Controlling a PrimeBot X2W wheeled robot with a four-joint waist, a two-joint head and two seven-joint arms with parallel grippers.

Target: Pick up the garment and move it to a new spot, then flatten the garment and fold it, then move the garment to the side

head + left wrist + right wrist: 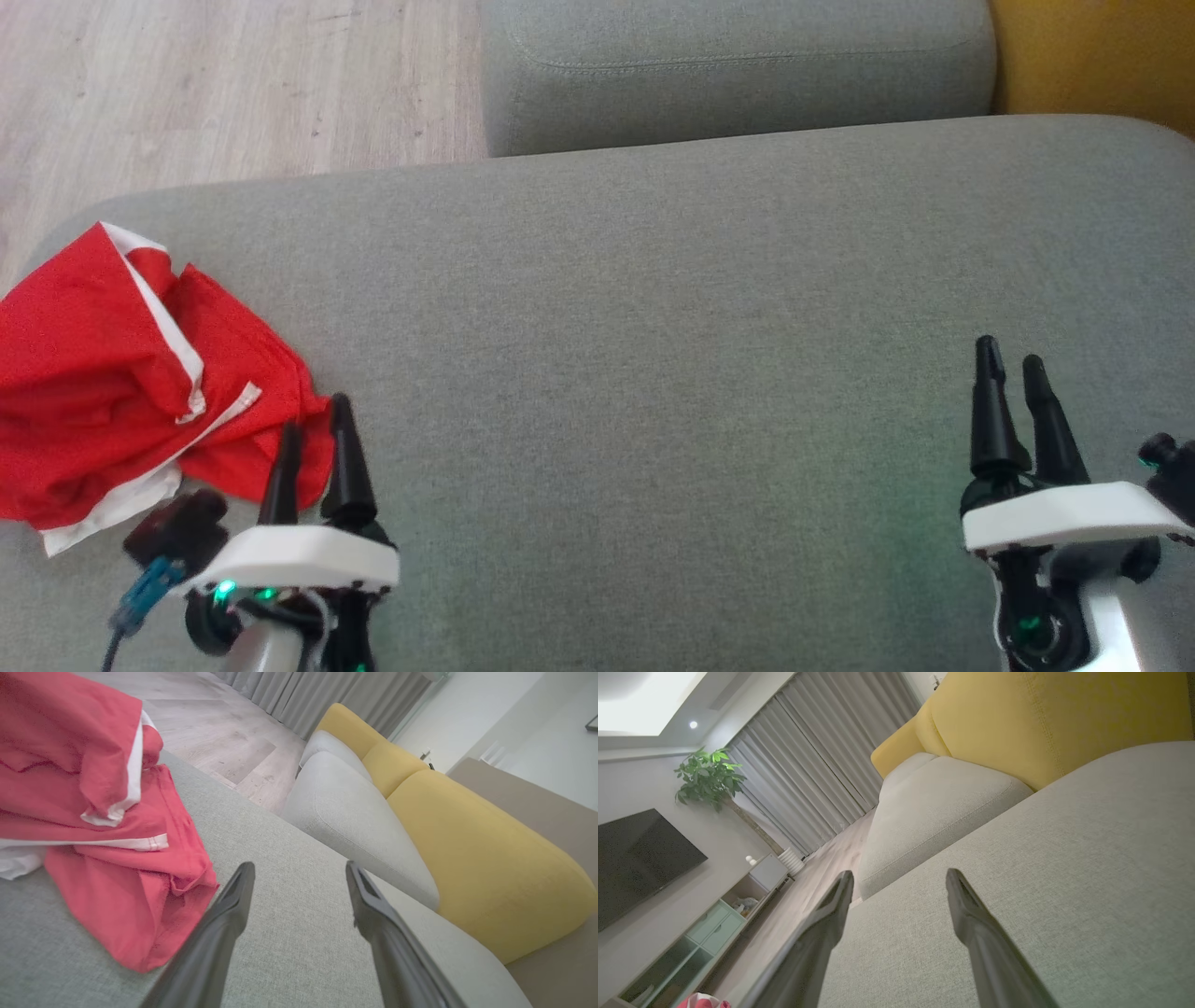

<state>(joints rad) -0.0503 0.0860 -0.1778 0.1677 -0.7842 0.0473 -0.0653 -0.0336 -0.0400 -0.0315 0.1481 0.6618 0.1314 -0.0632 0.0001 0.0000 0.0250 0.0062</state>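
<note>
Black fingers up front: the left pincer (316, 417) sits low at the near-left of the grey sofa seat (653, 373). Its two prongs are spread apart with nothing between them, just bare upholstery in the gap in the left wrist view. Over on the near-right, the right pincer (1009, 353) is well apart from it, also parted and holding nothing, tips over plain grey fabric.

The garment (112, 373), red with white trim, lies in a crumpled heap at the seat's left end, right by the rounded corner. Its nearest red fold is just beside one finger (224, 924) of the left pincer. In the head view the tips overlap the cloth edge, so honestly can't tell if they're touching or a hair apart. White bands run through the folds and a white bit pokes out on the near side.

Further back, a second grey cushion (728, 75) butts up against the seat's far edge, with a yellow backrest (1092, 56) to its right and pale wood floor (233, 84) to its left. The right wrist view catches grey curtains (808, 756), a leafy plant (707, 777), a dark TV (640, 858) on the wall and a low cabinet (714, 924) beneath it.
</note>
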